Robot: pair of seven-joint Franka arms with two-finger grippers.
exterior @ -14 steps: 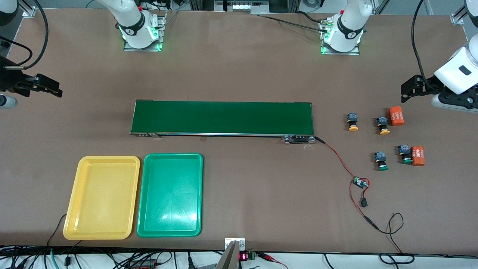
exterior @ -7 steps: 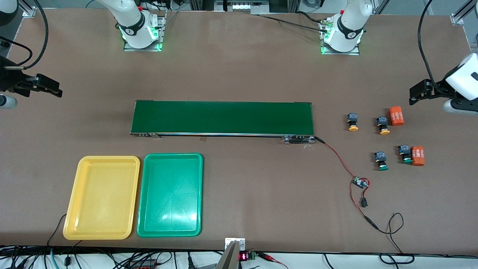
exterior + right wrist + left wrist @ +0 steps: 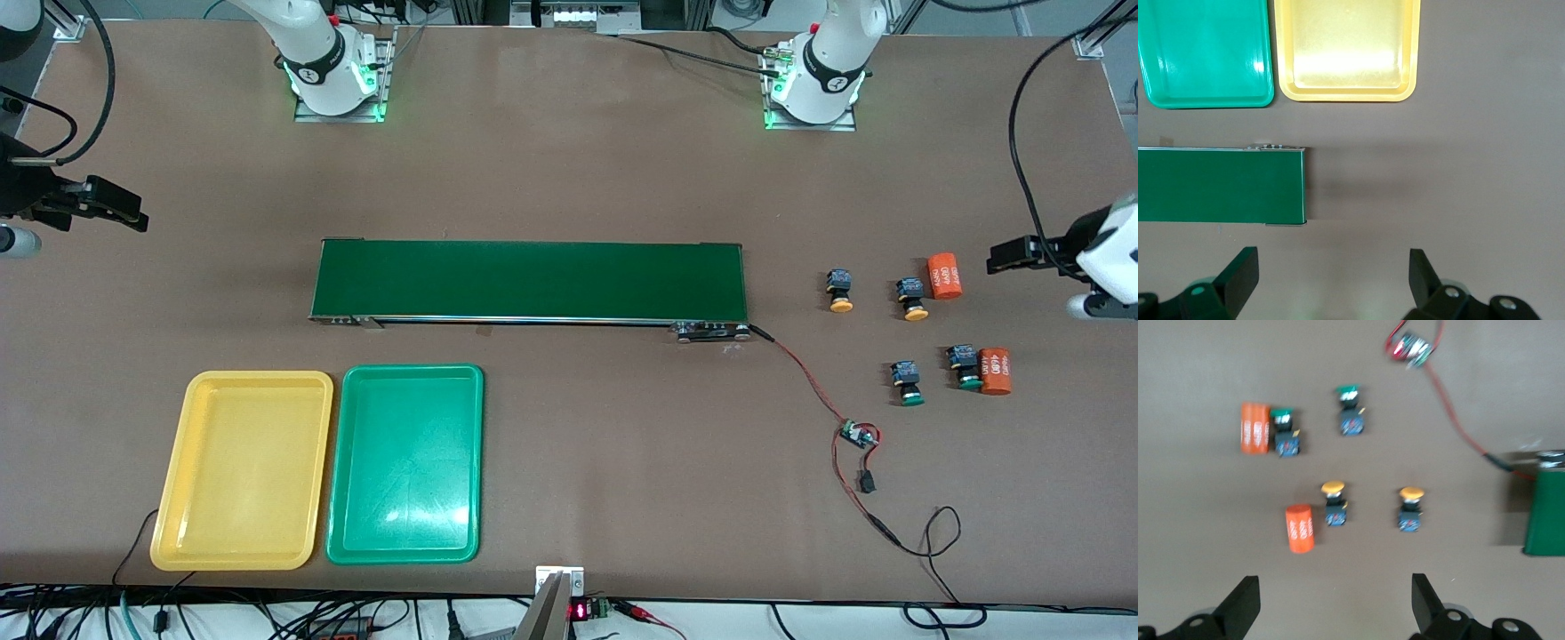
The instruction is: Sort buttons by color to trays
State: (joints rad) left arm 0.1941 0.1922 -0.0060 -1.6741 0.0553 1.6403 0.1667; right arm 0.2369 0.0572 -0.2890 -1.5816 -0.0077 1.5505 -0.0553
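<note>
conveyor belt (image 3: 530,279) mid-table | two orange cylinders (image 3: 944,276) | red-wired circuit board (image 3: 858,436)

Both arms are glossy white with black joint bands; green lights glow at their metal-plated bases. Each matte black two-finger gripper, left (image 3: 1331,607) and right (image 3: 1331,283), has wedge-shaped fingers with a black cable trailing above.

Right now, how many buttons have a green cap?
2. One green-capped button lies alone; the other green-capped button touches an orange cylinder. Both toward the left arm's end. None seems hidden.
</note>
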